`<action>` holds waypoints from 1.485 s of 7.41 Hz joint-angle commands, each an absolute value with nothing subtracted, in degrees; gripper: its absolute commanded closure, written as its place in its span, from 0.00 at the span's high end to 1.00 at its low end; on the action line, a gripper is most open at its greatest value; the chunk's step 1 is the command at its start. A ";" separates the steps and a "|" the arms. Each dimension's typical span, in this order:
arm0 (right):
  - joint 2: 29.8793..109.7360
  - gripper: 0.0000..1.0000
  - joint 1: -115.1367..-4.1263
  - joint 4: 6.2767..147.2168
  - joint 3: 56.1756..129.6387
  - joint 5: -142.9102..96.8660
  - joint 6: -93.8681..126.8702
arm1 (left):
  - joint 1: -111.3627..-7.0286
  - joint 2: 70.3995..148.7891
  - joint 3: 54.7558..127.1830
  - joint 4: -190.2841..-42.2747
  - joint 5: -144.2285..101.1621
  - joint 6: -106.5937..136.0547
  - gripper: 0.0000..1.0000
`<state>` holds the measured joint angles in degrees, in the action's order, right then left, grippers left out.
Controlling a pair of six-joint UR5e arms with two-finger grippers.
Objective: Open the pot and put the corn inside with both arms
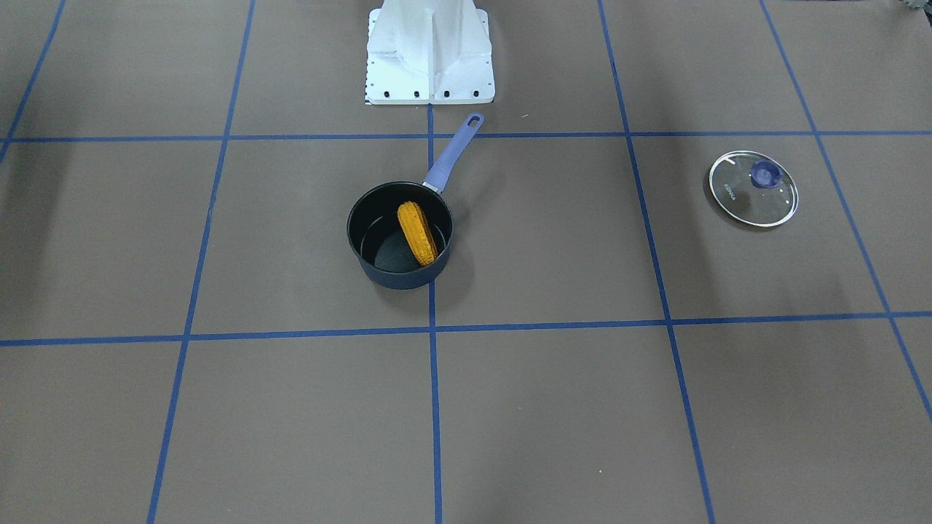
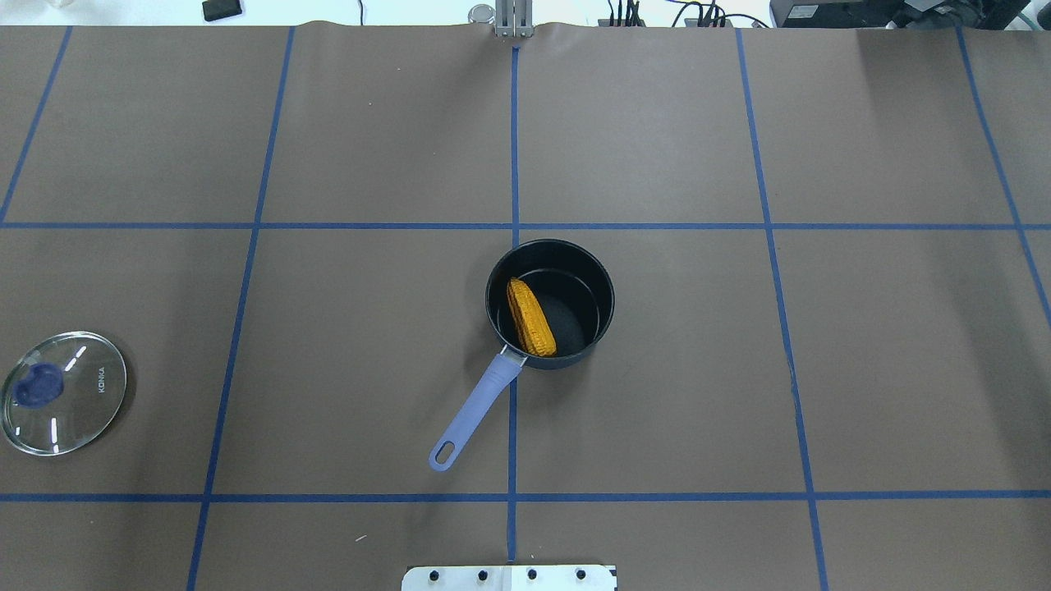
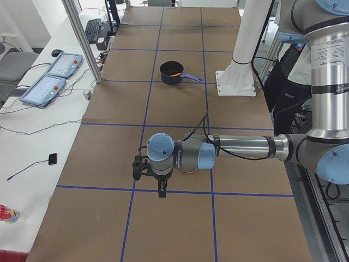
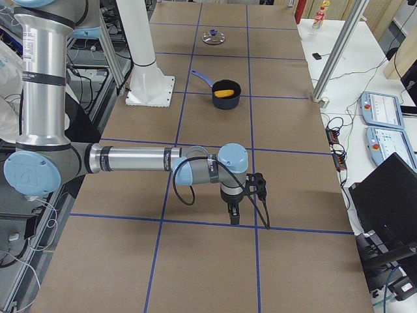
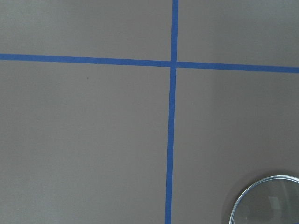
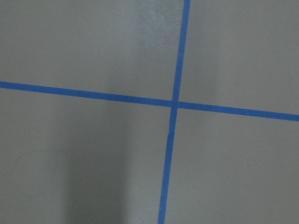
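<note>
The dark pot with a lilac handle stands open at the table's middle. The orange-yellow corn lies inside it, leaning on the wall; it shows the same way in the overhead view. The glass lid with a blue knob lies flat far out on my left side; its edge shows in the left wrist view. My left gripper hangs over the table near the lid. My right gripper hangs over bare table at the far right. I cannot tell whether either is open or shut.
The white base mount stands behind the pot. Blue tape lines divide the brown table cover. Teach pendants and cables lie on the side bench, and an aluminium post stands at the table's far edge.
</note>
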<state>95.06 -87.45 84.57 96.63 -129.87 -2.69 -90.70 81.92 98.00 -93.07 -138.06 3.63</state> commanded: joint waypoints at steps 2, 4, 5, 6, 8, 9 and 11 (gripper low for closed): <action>94.31 1.00 -88.42 88.77 96.42 -129.81 -9.59 | -90.70 81.91 97.91 -93.08 -138.08 3.60 0.99; 94.04 1.00 -88.33 88.25 95.19 -131.30 -9.49 | -90.70 81.91 98.00 -93.16 -138.08 3.69 0.99; 94.39 1.00 -88.33 87.89 95.36 -131.22 -10.01 | -90.70 81.91 97.91 -92.99 -137.90 3.69 0.99; 94.39 1.00 -88.16 87.80 95.45 -131.05 -10.11 | -90.70 81.83 98.00 -92.99 -137.99 3.69 0.99; 94.57 1.00 -87.98 87.89 95.28 -131.13 -10.20 | -90.70 81.48 98.09 -93.08 -138.08 3.69 0.99; 94.57 1.00 -87.89 88.15 95.10 -130.52 -10.28 | -90.70 81.47 98.00 -92.99 -138.08 3.69 0.99; 94.40 1.00 -87.28 88.07 95.27 -130.34 -10.11 | -90.70 81.47 98.00 -92.99 -138.08 3.69 0.99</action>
<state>94.49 -87.76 88.06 95.23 -130.48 -10.23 -90.70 81.50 98.01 -93.00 -138.07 3.69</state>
